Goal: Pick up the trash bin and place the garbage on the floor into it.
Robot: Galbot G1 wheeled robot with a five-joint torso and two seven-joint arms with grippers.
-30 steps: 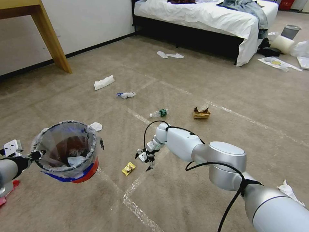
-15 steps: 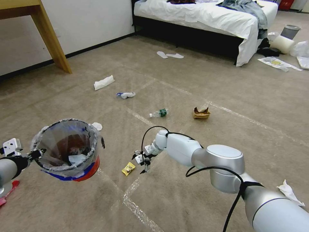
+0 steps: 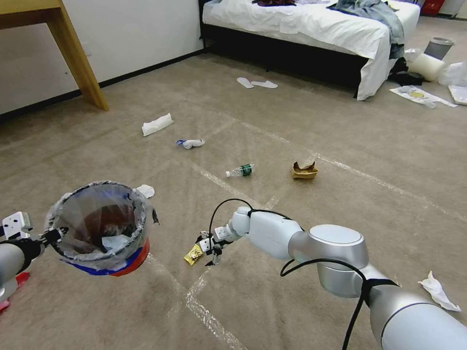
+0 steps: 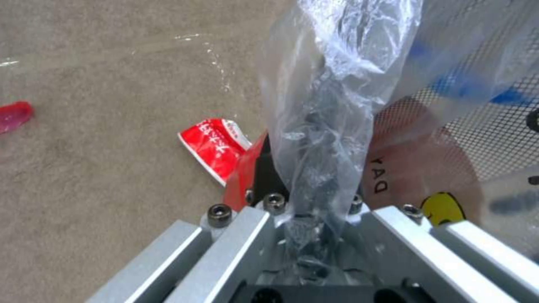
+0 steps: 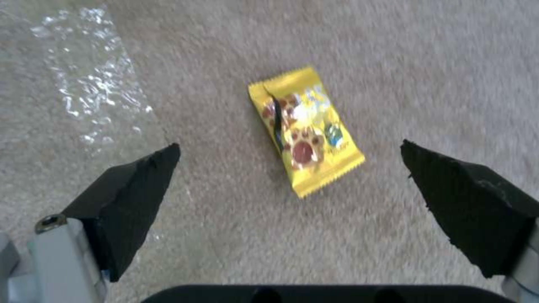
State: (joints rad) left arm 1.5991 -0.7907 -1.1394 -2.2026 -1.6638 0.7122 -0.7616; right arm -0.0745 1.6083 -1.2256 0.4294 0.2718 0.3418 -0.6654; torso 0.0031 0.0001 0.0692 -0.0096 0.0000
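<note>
Yellow wrapper [image 5: 305, 129] flat on the beige carpet floor [image 3: 301, 121], framed between the wide-spread black fingertips [image 5: 132, 198] of the right pincer [image 3: 206, 249] — no contact, the pincer just beside and above it, next to a shiny tape line [image 3: 204, 311]. Held aloft on the robot's left: the trash bin [image 3: 99, 228], red with a blue band, its bag-covered rim clamped by the left pincer [image 3: 51, 235]. Red wrapper [image 4: 216, 145] on the carpet beneath. Farther off, well apart — green-labelled bottle [image 3: 241, 170], torn brown bag [image 3: 304, 170], white tissues [image 3: 157, 124].
</note>
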